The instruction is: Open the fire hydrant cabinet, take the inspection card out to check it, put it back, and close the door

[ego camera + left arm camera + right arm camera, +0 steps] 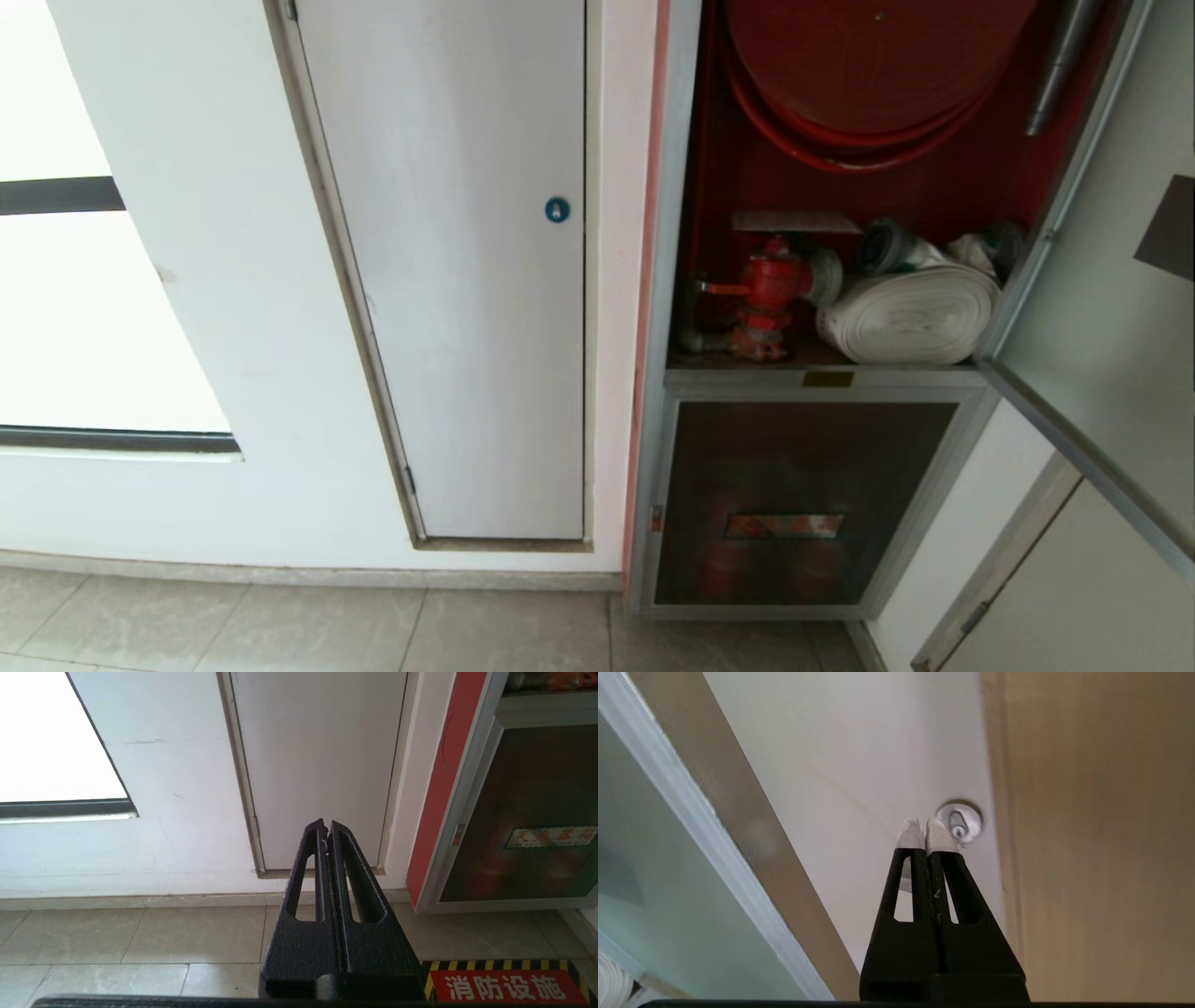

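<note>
Cabinet: the fire hydrant cabinet [686, 187] fills the upper right of the head view, silver-framed with a red inside, standing open.
Door: the door [1111, 308] is swung out to the right edge of the head view, its pale glass pane seen from the inner side; in the right wrist view its silver frame runs slanting across the left of the frame [714, 826].
Card: the inspection card [794, 222] lies flat on top of the red valve [770, 289], inside the cabinet, upper middle-right of the head view.
Hoses: a red hose reel [868, 65] hangs at the top of the cabinet; a rolled white hose [910, 313] lies just beside the valve on its right.
Lower pane: a smaller dark glass pane [803, 499] sits below the open compartment, with a small brass plate [828, 379] on the frame between them.
White panel: a plain white panel [457, 280] with a blue round lock [557, 210] stands in the wall left of the cabinet.
Left gripper: the left gripper [326, 833] is seen only in its own wrist view, low above the tiled floor [140, 933], pointing at the foot of the white panel; jaws pressed together, holding nothing.
Right gripper: the right gripper [923, 830] is seen only in its own wrist view, beyond the open door's frame, its white tips before a pale surface with a round silver lock [959, 822]; jaws pressed together, empty.
Floor mark: a red floor sign with yellow-black stripes [502, 984] lies at the lower right of the left wrist view.
</note>
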